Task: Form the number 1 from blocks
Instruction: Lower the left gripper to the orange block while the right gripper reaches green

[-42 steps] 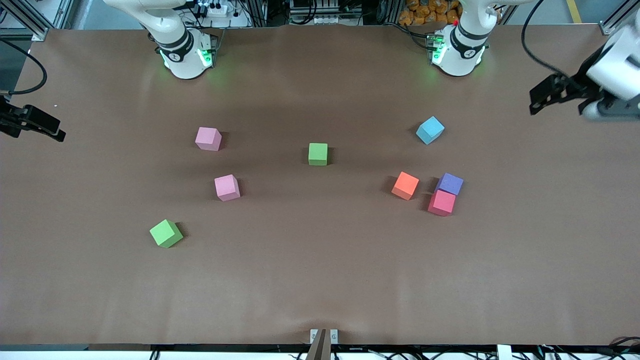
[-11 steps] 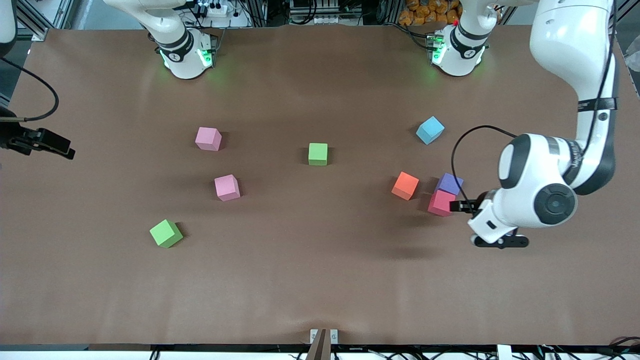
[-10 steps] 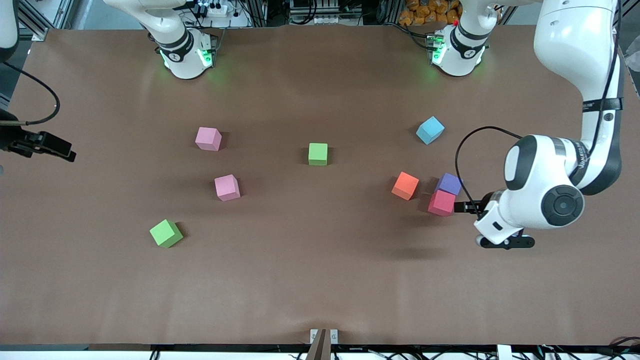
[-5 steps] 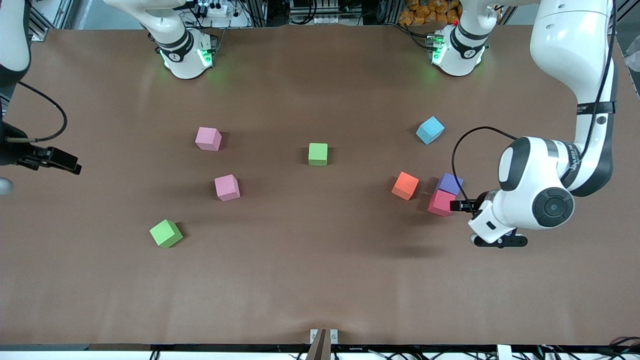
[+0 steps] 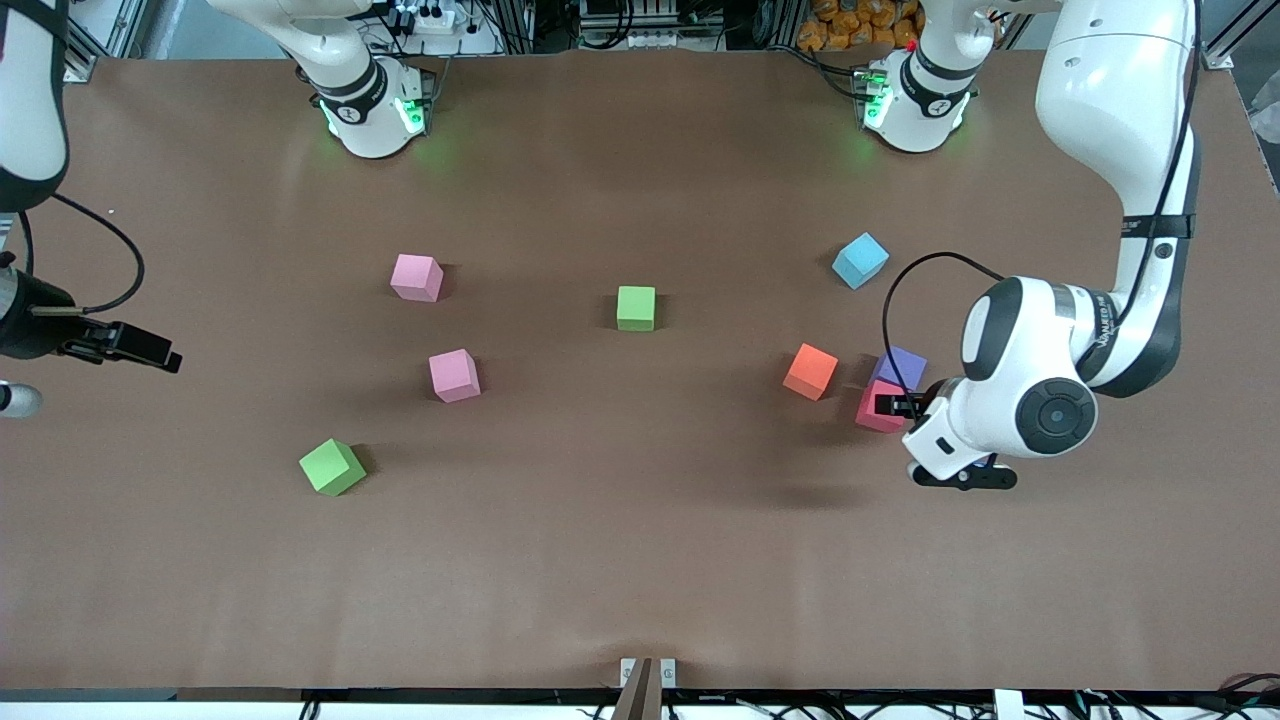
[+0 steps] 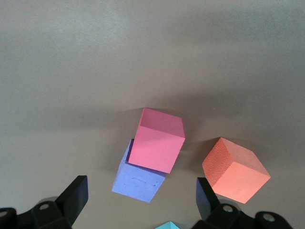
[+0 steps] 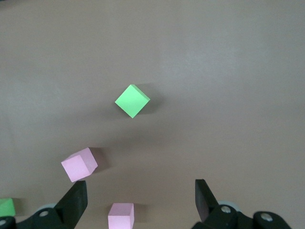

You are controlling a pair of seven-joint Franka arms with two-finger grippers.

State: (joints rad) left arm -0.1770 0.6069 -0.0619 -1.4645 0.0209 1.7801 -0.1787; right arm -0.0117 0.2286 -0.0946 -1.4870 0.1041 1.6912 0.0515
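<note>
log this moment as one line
left gripper: open, over purple block beside crimson block | right gripper: open, over table's right-arm end | held: none

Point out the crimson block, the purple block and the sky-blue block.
crimson block (image 6: 156,143): left wrist view, on its large pink-red face.
purple block (image 6: 137,180): left wrist view, on its visible face, partly hidden by the crimson block.
sky-blue block (image 5: 860,260): front view, on its top face.
</note>
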